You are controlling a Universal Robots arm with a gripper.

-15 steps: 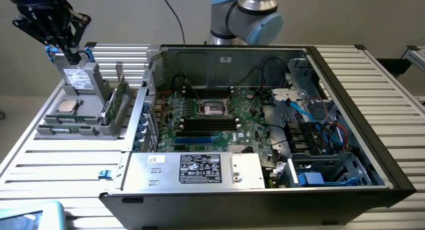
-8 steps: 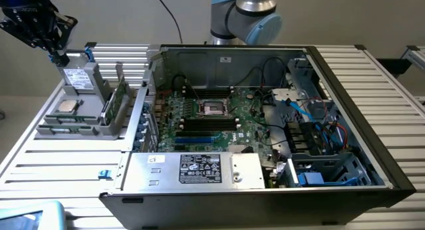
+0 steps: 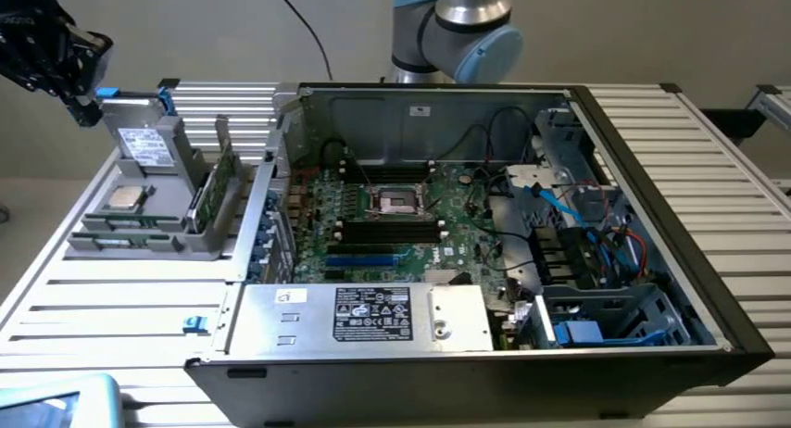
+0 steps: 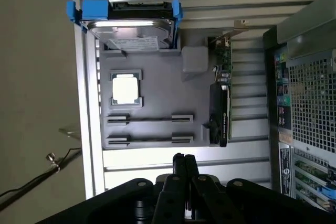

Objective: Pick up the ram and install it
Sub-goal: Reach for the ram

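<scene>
A grey tray (image 4: 157, 93) is seen beside the open computer case (image 3: 420, 122), on the exterior view's left. In the tray, a hard drive (image 4: 131, 32) in a blue bracket is stood upright. A processor chip (image 4: 126, 88) is laid in a square recess, and a green card (image 4: 224, 77) is stood on edge along the side nearest the case. Two long grooves (image 4: 149, 119) are shown as thin dark lines, and whether the ram is seated in them cannot be told. The gripper (image 4: 185, 159) is held above the table beside the tray. Its fingers are pressed together, with nothing seen between them.
</scene>
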